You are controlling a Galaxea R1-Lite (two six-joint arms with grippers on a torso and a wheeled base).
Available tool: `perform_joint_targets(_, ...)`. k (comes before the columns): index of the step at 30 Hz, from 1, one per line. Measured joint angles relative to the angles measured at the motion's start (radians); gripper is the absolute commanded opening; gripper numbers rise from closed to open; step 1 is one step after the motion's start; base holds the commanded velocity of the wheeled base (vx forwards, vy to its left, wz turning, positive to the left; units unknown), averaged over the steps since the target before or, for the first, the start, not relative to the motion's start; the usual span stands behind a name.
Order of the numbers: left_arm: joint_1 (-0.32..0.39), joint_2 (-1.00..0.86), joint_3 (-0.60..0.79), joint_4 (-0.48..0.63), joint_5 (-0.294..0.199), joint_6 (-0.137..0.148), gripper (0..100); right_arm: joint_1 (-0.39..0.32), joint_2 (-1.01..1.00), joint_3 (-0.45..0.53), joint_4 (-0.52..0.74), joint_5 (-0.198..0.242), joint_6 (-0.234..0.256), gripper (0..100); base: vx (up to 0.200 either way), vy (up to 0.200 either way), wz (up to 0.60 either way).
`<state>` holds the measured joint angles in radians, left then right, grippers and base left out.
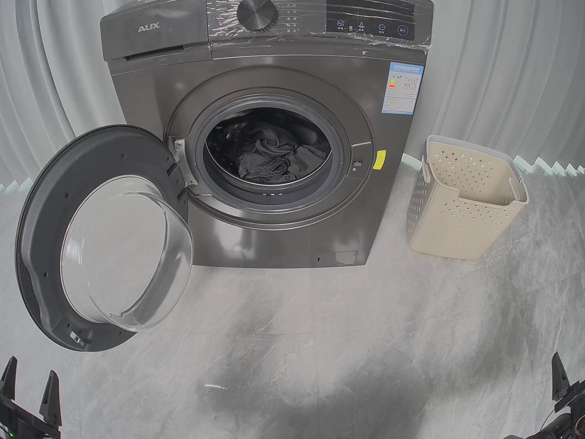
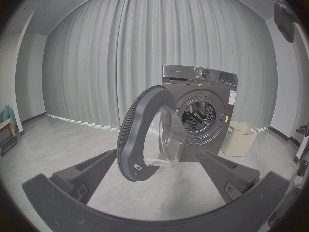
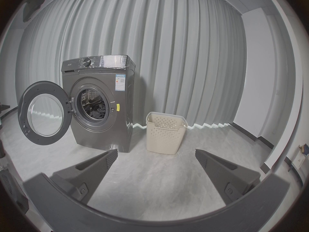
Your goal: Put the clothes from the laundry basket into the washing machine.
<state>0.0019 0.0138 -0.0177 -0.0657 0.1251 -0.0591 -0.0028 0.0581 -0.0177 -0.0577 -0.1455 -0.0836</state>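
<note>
Soft, even light; fisheye-bowed wrist-view edges.

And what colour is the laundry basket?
The laundry basket is cream, perforated; clearest in the head view.

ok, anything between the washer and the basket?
Nothing: only bare grey floor lies between the washer and the basket, which stand apart. Both the head view and the right wrist view show it.

The washing machine point(image 1: 274, 248) has a grey body with a smooth, satin metal look, and a wrinkled glossy film point(image 1: 304, 12) covers its control panel point(image 1: 372, 24). The door point(image 1: 42, 227) is matt grey plastic around a clear, shiny window point(image 1: 122, 257). The clothes point(image 1: 274, 153) are dark, creased cloth. The laundry basket point(image 1: 463, 217) is matt beige plastic with many small holes. The floor point(image 1: 341, 349) looks like smooth grey stone, slightly glossy.
</note>
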Motion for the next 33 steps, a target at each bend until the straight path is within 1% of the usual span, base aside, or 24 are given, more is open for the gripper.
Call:
perform_joint_targets(1,0.0,-0.001,0.0,0.0,0.005,0.003,100,-0.008,-0.007,0.0,0.004,0.022,0.005,100,0.0,0.0,0.0)
perform_joint_targets(3,0.001,-0.001,0.0,0.002,0.021,0.01,100,-0.014,-0.018,0.0,0.011,0.068,0.038,100,0.0,0.0,0.0)
perform_joint_targets(5,0.002,-0.002,0.0,0.005,0.039,0.019,100,-0.014,-0.027,0.0,0.018,0.115,0.099,100,0.0,0.0,0.0)
perform_joint_targets(6,0.002,-0.002,0.0,0.006,0.043,0.024,100,-0.013,-0.031,0.0,0.021,0.131,0.127,100,0.0,0.0,0.0)
perform_joint_targets(7,0.002,-0.002,0.0,0.006,0.043,0.027,100,-0.013,-0.033,0.0,0.024,0.137,0.143,100,0.0,0.0,0.0)
perform_joint_targets(8,0.002,-0.003,0.0,0.006,0.041,0.03,100,-0.012,-0.036,0.0,0.027,0.136,0.154,100,0.0,0.0,0.0)
perform_joint_targets(10,0.002,-0.003,0.0,0.007,0.032,0.034,100,-0.01,-0.039,0.0,0.031,0.114,0.149,100,0.0,0.0,0.0)
perform_joint_targets(12,0.002,-0.003,0.0,0.009,0.021,0.035,100,-0.009,-0.042,0.0,0.035,0.066,0.116,100,0.0,0.0,0.0)
perform_joint_targets(13,0.002,-0.003,0.0,0.01,0.016,0.035,100,-0.008,-0.043,0.0,0.035,0.025,0.093,100,0.0,0.0,0.0)
perform_joint_targets(14,0.002,-0.003,0.0,0.011,0.013,0.036,100,-0.007,-0.043,0.0,0.036,0.006,0.085,100,0.0,0.0,0.0)
perform_joint_targets(16,0.002,-0.003,0.0,0.011,0.007,0.037,100,-0.006,-0.044,0.0,0.038,-0.015,0.076,100,0.0,0.0,0.0)
perform_joint_targets(17,0.002,-0.003,0.0,0.011,0.003,0.037,100,-0.006,-0.045,0.0,0.041,-0.014,0.074,100,-0.2,0.0,0.0)
perform_joint_targets(19,0.002,-0.003,0.0,0.013,-0.013,0.034,100,-0.005,-0.045,0.0,0.054,0.011,0.071,100,-0.2,0.0,0.0)
perform_joint_targets(20,0.002,-0.003,0.0,0.018,-0.031,0.029,100,-0.004,-0.045,-0.004,0.066,0.056,0.069,100,-0.2,0.0,0.0)
perform_joint_targets(21,0.002,-0.003,0.0,0.021,-0.042,0.026,100,-0.004,-0.045,-0.006,0.071,0.078,0.068,100,-0.2,0.0,0.0)
perform_joint_targets(23,0.002,-0.003,0.0,0.029,-0.064,0.02,100,-0.003,-0.045,-0.01,0.087,0.155,0.054,100,-0.1,0.0,0.0)
perform_joint_targets(25,0.001,-0.002,0.0,0.034,-0.081,0.014,100,-0.003,-0.045,-0.015,0.098,0.202,0.04,100,0.0,0.0,0.0)
perform_joint_targets(26,0.001,-0.002,0.0,0.035,-0.086,0.013,100,-0.003,-0.045,-0.017,0.102,0.218,0.039,100,0.0,0.0,0.0)
perform_joint_targets(27,0.001,-0.002,0.0,0.035,-0.087,0.012,100,-0.003,-0.045,-0.018,0.103,0.222,0.039,100,0.0,0.0,0.0)
perform_joint_targets(29,0.001,-0.002,0.0,0.037,-0.09,0.011,100,-0.003,-0.045,-0.021,0.104,0.207,0.047,100,0.0,0.0,0.0)
perform_joint_targets(30,0.001,-0.002,0.0,0.038,-0.092,0.011,100,-0.002,-0.045,-0.021,0.106,0.185,0.053,100,0.0,0.0,0.0)
perform_joint_targets(32,0.001,-0.002,0.0,0.04,-0.094,0.01,100,-0.002,-0.045,-0.023,0.106,0.119,0.067,100,0.0,0.0,0.0)
perform_joint_targets(33,0.001,-0.002,0.0,0.04,-0.095,0.01,100,-0.002,-0.045,-0.023,0.108,0.093,0.073,100,0.0,0.0,0.0)
